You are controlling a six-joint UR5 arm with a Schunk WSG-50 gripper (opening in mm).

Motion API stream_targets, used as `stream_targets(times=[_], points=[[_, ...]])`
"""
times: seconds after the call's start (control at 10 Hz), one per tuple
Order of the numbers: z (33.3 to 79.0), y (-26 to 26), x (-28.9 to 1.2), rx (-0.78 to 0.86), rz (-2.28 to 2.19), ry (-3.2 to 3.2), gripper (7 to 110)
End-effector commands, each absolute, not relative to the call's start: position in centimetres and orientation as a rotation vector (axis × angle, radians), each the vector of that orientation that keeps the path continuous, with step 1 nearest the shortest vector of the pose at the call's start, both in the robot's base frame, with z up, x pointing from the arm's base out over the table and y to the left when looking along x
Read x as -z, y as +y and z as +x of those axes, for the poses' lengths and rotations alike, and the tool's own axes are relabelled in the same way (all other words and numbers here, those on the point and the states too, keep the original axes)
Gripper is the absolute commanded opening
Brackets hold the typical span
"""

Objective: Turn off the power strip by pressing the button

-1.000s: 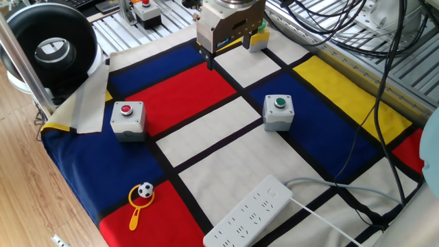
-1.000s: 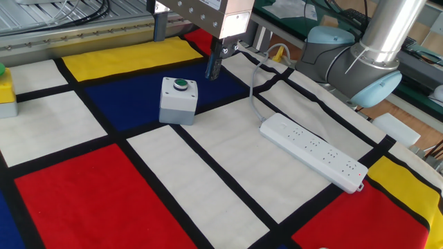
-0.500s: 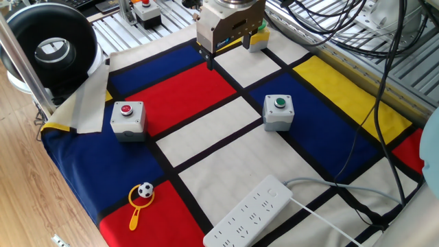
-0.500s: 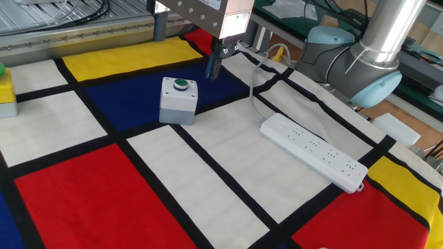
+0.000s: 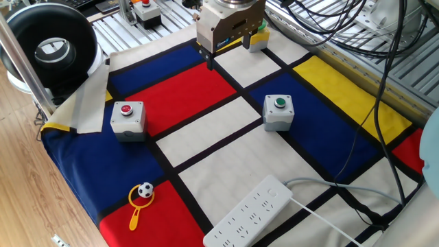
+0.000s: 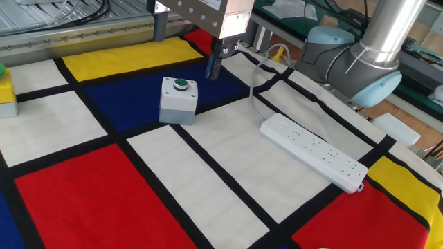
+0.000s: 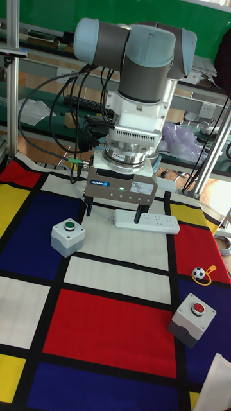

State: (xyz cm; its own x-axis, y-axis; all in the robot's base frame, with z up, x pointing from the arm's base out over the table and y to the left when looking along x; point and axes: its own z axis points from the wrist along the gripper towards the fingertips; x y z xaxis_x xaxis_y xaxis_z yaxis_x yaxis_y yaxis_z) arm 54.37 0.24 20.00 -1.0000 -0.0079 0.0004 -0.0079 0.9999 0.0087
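The power strip (image 5: pixel 248 214) is a long white bar lying near the front edge of the checked cloth, with its white cable (image 5: pixel 343 184) running off to the right. It also shows in the other fixed view as the power strip (image 6: pixel 313 151), and in the tall view the power strip (image 7: pixel 147 221) lies just behind the gripper. The button (image 5: pixel 272 193) is a small white oval at the cable end. My gripper (image 7: pixel 114 210) hangs open and empty above the cloth, fingers wide apart. In one fixed view the gripper (image 5: pixel 232 48) is far back from the strip.
A grey box with a green button (image 5: pixel 278 112) stands mid-cloth, close to one finger (image 6: pixel 213 66). A grey box with a red button (image 5: pixel 127 119) sits at the left. A yellow box (image 5: pixel 257 41) is at the back. A football toy (image 5: pixel 142 195) lies in front.
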Motion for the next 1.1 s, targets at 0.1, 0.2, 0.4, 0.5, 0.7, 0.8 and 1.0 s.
stream_targets(times=[0.1, 0.2, 0.4, 0.5, 0.7, 0.8, 1.0], points=[[59.93, 0.06, -20.53, -0.041, 0.248, -3.355, 107], [59.93, 0.07, -20.52, -0.041, 0.248, -3.355, 7], [59.94, 0.09, -20.53, -0.041, 0.246, -3.355, 7], [59.94, 0.09, -20.53, -0.041, 0.246, -3.355, 7], [59.94, 0.07, -20.52, -0.044, 0.246, -3.355, 7], [59.94, 0.07, -20.52, -0.044, 0.246, -3.355, 7], [59.94, 0.07, -20.52, -0.044, 0.246, -3.355, 7]])
